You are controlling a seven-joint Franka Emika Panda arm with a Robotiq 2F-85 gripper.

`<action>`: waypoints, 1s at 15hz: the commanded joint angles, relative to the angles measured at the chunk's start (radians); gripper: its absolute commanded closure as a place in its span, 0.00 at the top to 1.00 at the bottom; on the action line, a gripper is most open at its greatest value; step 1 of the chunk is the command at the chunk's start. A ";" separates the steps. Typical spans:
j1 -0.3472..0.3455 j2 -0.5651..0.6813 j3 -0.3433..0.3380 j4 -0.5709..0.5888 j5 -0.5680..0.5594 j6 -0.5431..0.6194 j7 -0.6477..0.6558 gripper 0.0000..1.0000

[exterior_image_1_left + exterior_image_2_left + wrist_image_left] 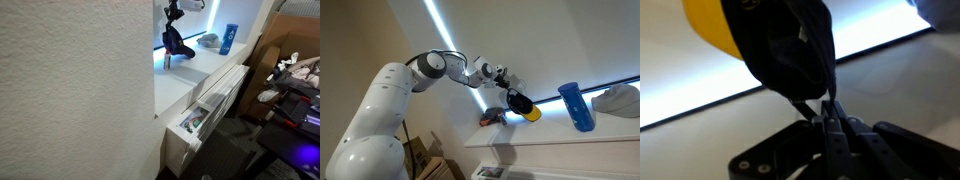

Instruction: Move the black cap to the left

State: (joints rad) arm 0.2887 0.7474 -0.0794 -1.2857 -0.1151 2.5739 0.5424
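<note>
Your gripper has its jaws pinched shut on a fold of the black cap. In the wrist view the two fingers meet on the dark fabric with no gap between them. The cap fills the upper middle of that picture, with its yellow part at the upper left.

In an exterior view the gripper sits at the end of the white arm. The black cap hangs from it, with the yellow part lowest and turned toward the right. From that angle the cap looks clear of the white counter, though the low camera makes the gap hard to judge. The upright blue can stands on the counter to the right of the cap, near it but apart. The grey-blue lump lies further right again.

In an exterior view the black cap shows as a dark shape dangling below the gripper, over the left end of the counter and just beside a large white wall. There the grey-blue lump sits between the cap and the blue can. You cannot tell from this angle whether the cap's lower edge touches the counter.
</note>
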 commanded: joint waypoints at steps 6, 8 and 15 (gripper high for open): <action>0.324 -0.295 -0.421 -0.424 -0.279 0.629 0.471 0.00; 0.421 -0.242 -0.585 -0.418 -0.352 0.799 0.595 0.00; 0.809 0.010 -0.990 -0.299 0.070 0.888 0.488 0.00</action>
State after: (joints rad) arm 0.9758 0.6525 -0.9637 -1.6456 -0.1509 3.4620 1.0442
